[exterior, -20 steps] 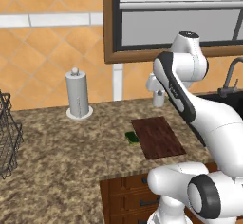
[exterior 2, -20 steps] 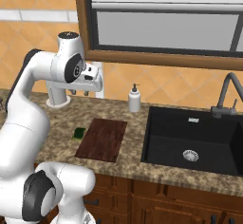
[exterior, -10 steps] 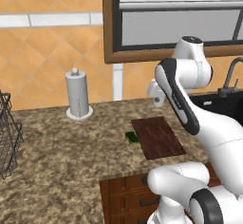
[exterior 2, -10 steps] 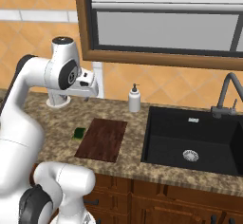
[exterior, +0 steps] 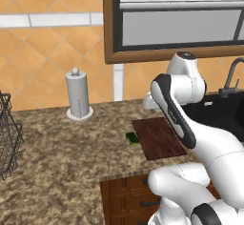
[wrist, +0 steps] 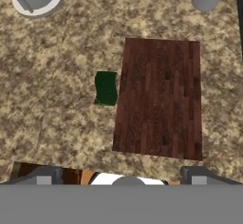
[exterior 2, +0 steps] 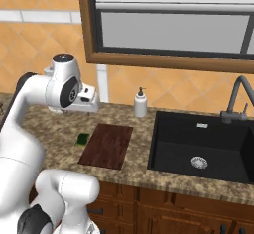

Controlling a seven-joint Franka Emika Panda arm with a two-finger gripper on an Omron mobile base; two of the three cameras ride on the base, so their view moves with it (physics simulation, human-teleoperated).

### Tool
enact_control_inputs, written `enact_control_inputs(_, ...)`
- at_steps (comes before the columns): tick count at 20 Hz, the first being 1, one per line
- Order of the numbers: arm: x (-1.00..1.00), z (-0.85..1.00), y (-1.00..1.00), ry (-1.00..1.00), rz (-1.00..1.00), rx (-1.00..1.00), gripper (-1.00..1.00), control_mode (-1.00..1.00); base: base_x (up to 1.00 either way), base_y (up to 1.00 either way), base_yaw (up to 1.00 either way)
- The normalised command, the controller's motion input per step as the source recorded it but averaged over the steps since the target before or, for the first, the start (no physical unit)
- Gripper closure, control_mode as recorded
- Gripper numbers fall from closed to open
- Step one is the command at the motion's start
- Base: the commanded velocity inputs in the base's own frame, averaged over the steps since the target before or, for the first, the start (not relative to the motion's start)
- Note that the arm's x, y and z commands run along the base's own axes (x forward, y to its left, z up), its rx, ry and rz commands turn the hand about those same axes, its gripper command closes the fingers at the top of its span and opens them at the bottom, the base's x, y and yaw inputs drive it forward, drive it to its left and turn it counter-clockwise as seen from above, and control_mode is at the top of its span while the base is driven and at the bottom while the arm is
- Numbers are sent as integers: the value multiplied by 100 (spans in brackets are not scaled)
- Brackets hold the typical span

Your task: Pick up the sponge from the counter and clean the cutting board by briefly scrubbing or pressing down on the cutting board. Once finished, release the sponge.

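The hand (wrist: pixel 121 173) is raised high above the tabletop (wrist: pixel 57 118) and looks straight down on it. In the hand view, its two dark finger tips (wrist: pixel 43 174) rise at the bottom edge, set wide apart, so the hand is open. Nothing lies between the tips and they touch nothing. In the right base view, the hand (exterior 2: pixel 87 101) sits at the end of the arm, above the rear of the tabletop (exterior 2: pixel 54 129).

The sponge (wrist: pixel 106 88) lies flat on the tabletop, well below the hand and clear of it. In the hand view it sits above the left tip and toward the centre. Its dark green face is up. The sponge lies just beside the left long edge of the cutting board (wrist: pixel 160 98), with a narrow strip of granite between the two.

The cutting board lies flat on the tabletop, grain running along its length. In the right base view, the sponge (exterior 2: pixel 82 138) lies left of the cutting board (exterior 2: pixel 106 145), and the black sink (exterior 2: pixel 203 148) is to the board's right.

No brand, label or readable writing is visible on any item.
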Motion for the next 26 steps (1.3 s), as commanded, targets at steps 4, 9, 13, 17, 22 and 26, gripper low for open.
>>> enact_control_inputs(4, 11, -48, 34, 4, 0, 0, -100, -100, 0, 0, 0)
enact_control_inputs(9, 34, -51, 27, 4, 0, 0, -100, -100, 0, 0, 0)
enact_control_inputs(13, 48, -55, 20, 2, 0, 0, -100, -100, 0, 0, 0)
enact_control_inputs(17, 51, -56, 23, 3, 0, 0, -100, -100, 0, 0, 0)
enact_control_inputs(22, 35, -47, 24, 2, 0, 0, -100, -100, 0, 0, 0)
enact_control_inputs(26, 26, -46, 4, 3, 0, 0, -100, -100, 0, 0, 0)
